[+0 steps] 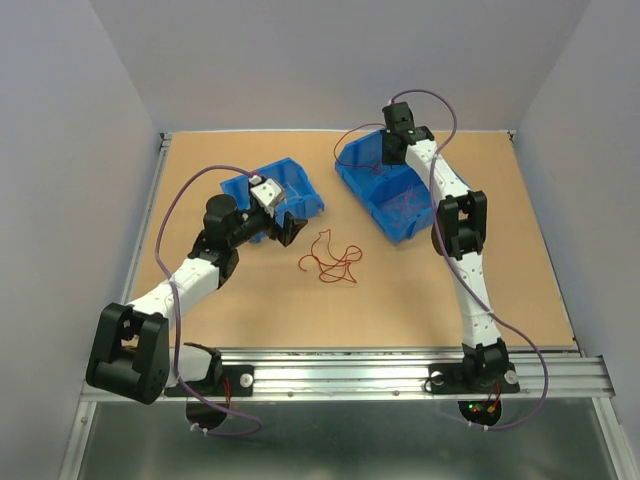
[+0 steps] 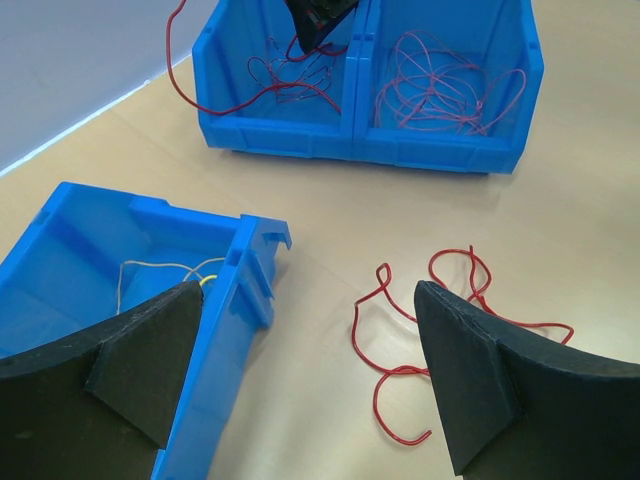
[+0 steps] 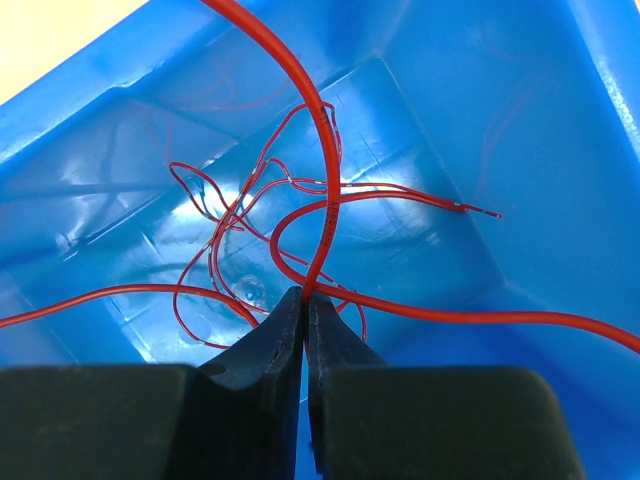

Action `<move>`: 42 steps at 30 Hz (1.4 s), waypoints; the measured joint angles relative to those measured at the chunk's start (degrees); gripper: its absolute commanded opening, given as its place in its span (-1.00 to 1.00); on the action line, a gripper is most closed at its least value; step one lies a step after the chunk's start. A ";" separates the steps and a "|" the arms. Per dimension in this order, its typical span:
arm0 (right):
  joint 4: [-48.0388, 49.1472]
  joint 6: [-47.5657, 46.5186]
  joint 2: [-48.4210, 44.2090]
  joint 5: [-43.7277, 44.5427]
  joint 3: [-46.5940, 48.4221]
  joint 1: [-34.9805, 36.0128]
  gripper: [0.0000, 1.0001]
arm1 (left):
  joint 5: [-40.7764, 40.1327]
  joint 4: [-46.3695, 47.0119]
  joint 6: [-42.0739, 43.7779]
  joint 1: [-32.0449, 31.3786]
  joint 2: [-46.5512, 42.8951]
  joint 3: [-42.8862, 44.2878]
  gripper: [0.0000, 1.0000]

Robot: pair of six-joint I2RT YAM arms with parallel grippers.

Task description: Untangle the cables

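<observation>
Right fingers (image 3: 298, 320) closed tight, pinching red cable (image 3: 325, 150) above divided blue bin (image 3: 500, 80). Further red cables (image 2: 440, 85) lie in both its compartments. Left fingers (image 2: 165, 335) spread wide, holding nothing: one over small blue bin (image 2: 255, 270), other beside loose red tangle (image 1: 331, 262) on desk (image 1: 450, 300). Pale wire (image 2: 150, 266) inside small bin.

No lettering, label, brand mark, number or sign can be read in any of the three views. The moulded walls of the blue plastic bins (image 2: 400, 150) carry no legible print. The same goes for the thin red wire cable (image 3: 328, 190) seen close up in the right wrist view, and for the tan wooden table top (image 1: 420, 300).
</observation>
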 measured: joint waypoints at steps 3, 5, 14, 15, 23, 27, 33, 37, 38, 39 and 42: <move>0.04 -0.13 0.07 -0.07 0.04 0.00 -0.95 | -0.11 -0.11 0.15 -0.11 0.00 -0.02 0.97; 0.13 -0.15 0.07 -0.46 0.07 0.00 -0.93 | -0.15 -0.17 0.20 -0.11 0.00 0.00 0.97; 3.45 3.23 -0.35 -6.64 -0.02 -0.28 -0.97 | -0.55 -0.37 0.48 -0.39 0.00 0.00 0.97; 3.67 4.46 -0.42 -7.17 -0.22 -0.28 -0.99 | -0.55 -0.37 0.52 -0.39 0.00 0.00 0.97; 4.13 11.89 -0.87 -10.23 -1.95 -0.20 -0.99 | -0.83 -0.48 0.57 -0.48 -0.02 0.00 0.97; 3.93 10.40 -1.16 -8.81 -3.48 0.11 -0.99 | -0.98 -0.79 0.57 -0.52 -0.09 0.00 0.97; 2.97 8.57 -7.08 -4.39 -17.99 0.46 -0.99 | -1.05 -0.92 0.59 -0.83 -0.09 0.00 0.97; 1.90 8.37 -12.39 -2.67 -23.41 0.50 -0.99 | -1.38 -1.31 0.59 -1.01 -0.13 0.00 0.97; 1.84 8.31 -13.40 -2.45 -24.22 0.50 -0.98 | -1.42 -1.40 0.59 -1.09 -0.17 0.00 0.97; 1.81 8.11 -14.71 -2.19 -25.16 0.50 -0.86 | -1.44 -1.40 0.63 -1.14 -0.22 0.00 0.97; 1.86 7.26 -17.99 -1.70 -26.58 0.50 -0.60 | -1.60 -1.60 0.85 -1.33 -0.66 0.00 0.97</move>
